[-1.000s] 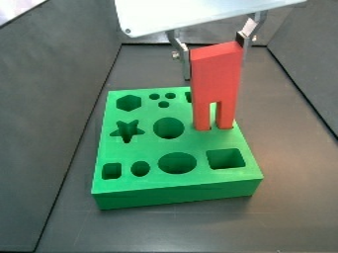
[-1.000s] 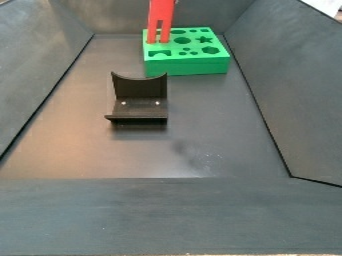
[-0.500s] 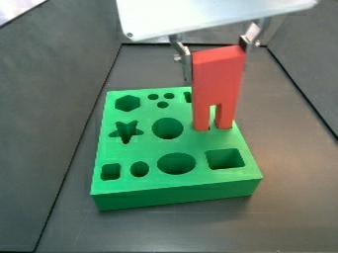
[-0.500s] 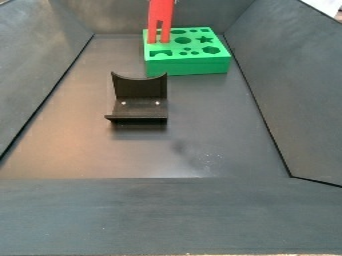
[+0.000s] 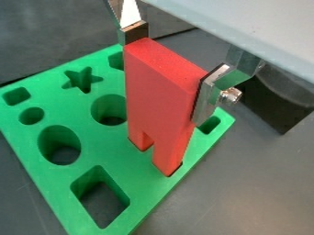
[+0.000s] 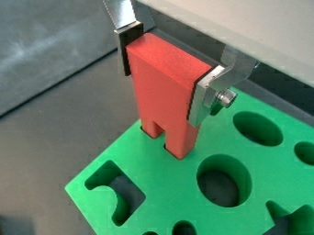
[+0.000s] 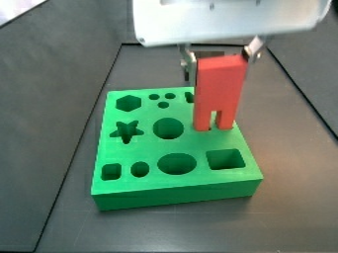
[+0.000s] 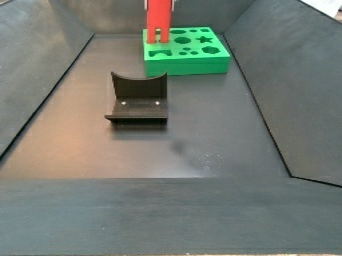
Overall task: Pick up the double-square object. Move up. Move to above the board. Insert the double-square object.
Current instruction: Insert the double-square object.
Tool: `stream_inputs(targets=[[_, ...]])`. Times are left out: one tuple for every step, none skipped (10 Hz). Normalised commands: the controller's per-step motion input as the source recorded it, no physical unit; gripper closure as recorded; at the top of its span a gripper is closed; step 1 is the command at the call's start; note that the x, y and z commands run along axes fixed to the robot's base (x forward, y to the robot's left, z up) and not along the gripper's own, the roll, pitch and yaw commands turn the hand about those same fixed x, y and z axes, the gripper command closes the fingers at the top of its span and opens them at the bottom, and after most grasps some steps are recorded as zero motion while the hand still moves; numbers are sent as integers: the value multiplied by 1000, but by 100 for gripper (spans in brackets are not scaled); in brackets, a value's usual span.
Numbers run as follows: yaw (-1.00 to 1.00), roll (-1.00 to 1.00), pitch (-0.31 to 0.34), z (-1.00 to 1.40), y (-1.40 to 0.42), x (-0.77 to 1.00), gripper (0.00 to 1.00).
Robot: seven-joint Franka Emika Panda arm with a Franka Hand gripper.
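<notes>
The red-orange double-square object stands upright with its two prongs down in the square holes near the right edge of the green board. My gripper is shut on its upper end, one silver finger on each side. Both wrist views show the object from above, with the gripper clamped on it and the board below. In a side view the object rises from the board at the far end of the bin.
The dark fixture stands on the floor in the middle of the bin, well apart from the board. Dark sloping walls enclose the floor. Star, hexagon, circle, oval and square holes on the board are open.
My gripper has moved down with the double-square object. Its top sits lower and its prongs have sunk deeper into the board's holes.
</notes>
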Motion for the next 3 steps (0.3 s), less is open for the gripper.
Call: stream_inputs(targets=[[-106,133,149,-674,0,-129,100],[-66,0,0,-69,0,0,100],[0,0,0,0,0,0,100]])
